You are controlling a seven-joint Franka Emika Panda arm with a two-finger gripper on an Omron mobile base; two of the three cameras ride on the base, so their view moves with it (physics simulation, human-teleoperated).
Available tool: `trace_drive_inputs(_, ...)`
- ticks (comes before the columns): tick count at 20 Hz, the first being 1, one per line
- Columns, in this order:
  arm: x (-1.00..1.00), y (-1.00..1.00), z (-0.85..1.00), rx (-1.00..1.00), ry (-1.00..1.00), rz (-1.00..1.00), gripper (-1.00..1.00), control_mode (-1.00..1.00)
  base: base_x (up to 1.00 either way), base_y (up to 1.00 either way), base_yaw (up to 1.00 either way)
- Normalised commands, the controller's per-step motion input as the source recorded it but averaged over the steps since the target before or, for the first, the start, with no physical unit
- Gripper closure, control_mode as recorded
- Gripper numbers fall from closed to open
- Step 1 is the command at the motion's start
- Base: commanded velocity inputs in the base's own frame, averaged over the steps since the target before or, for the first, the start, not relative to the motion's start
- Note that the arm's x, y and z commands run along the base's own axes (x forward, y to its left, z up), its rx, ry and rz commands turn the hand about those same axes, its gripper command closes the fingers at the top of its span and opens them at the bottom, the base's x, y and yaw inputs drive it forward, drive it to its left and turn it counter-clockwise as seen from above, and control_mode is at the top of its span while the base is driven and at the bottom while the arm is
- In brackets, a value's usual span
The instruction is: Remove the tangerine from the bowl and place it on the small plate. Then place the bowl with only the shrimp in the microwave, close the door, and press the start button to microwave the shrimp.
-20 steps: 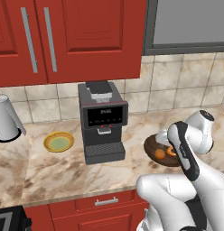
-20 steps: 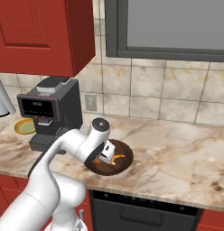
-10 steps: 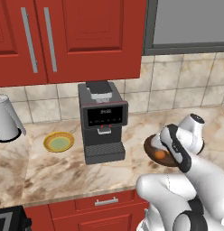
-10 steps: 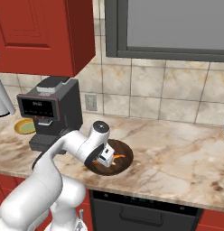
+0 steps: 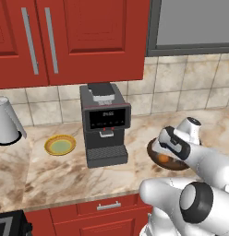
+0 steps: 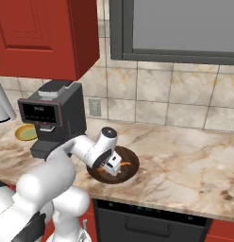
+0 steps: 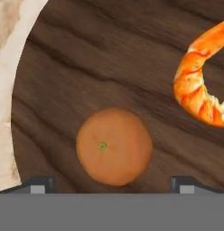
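The tangerine (image 7: pixel 114 145) is a small round orange fruit with a tiny green dot at its middle, its skin smooth and even. It lies on the floor of the bowl (image 7: pixel 100 67), a wide shallow dish of dark brown wood with clear grain. Beside it in the same bowl, apart from it and not touching, lies the shrimp (image 7: pixel 198 85), a curved orange piece with paler bands (it bends like a crescent).

In the hand view the claw (image 7: pixel 111 184) hangs straight over the fruit with its two dark tips spread wide, one at each side of the tangerine and clear of it; it has hold of nothing. The fruit sits between the tips, just ahead of them.

From the right base view the claw (image 6: pixel 112 165) is low over the bowl (image 6: pixel 129 171), which rests on the marble counter (image 6: pixel 185 165) near its front edge. From the left base view the fruit (image 5: pixel 164 158) peeks out under the arm. The small plate (image 5: pixel 60 145), yellow-rimmed with a pale green centre, lies well apart, on the far side of the black coffee machine (image 5: pixel 105 123).
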Motion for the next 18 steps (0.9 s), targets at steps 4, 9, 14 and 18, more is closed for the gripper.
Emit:
trace_drive_inputs(4,0.21,0.00,-0.26,0.02,0.06,0.00,-1.00,-1.00,0.00,0.00,0.00)
trace_drive_inputs(9,0.18,0.00,-0.22,0.01,0.03,0.00,-1.00,-1.00,0.00,0.00,0.00)
trace_drive_inputs(14,0.01,0.00,-0.20,0.00,0.02,0.00,1.00,-1.00,0.00,0.00,0.00)
trace_drive_inputs(18,0.00,0.00,0.00,0.00,0.00,0.00,1.00,-1.00,0.00,0.00,0.00)
